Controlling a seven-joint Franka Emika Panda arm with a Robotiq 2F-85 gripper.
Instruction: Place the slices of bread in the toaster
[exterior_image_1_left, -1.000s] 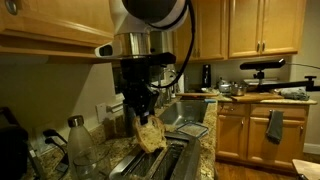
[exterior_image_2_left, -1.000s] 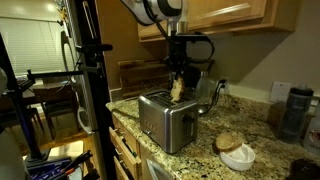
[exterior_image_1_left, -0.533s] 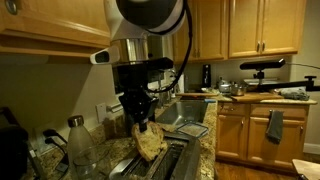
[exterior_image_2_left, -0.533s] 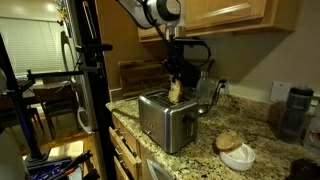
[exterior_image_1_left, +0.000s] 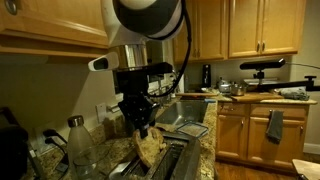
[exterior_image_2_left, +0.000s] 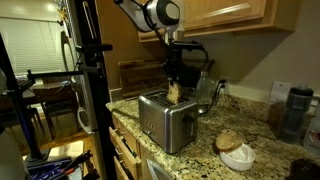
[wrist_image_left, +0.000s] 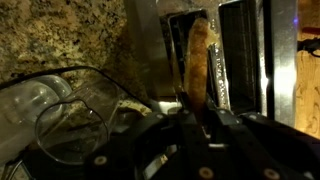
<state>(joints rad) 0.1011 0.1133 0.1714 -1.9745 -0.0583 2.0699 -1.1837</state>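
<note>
**Wrist view: bread pinched edge-down over a toaster slot**

Wrist view puts the slice of bread (wrist_image_left: 197, 62) at centre frame, hanging edge-down. The fingers (exterior_image_1_left: 137, 122) are clamped on its upper edge. Its lower end is at or just inside a dark slot of the toaster (exterior_image_2_left: 163, 122); how deep it sits I cannot tell. In both exterior views it hangs over the toaster's top, near mid-frame.

By its looks the slice is light, thin and dry. It seems stiff enough to hang straight but crumbly, so a hard squeeze could crack it. A hold on the top edge, as here, keeps the fingers out of the slot.

What may be a second slice (exterior_image_2_left: 228, 141) lies on a white dish (exterior_image_2_left: 240, 159) on the granite tabletop (exterior_image_2_left: 195, 142), at lower right. No brand, label or writing can be read in any view
</note>
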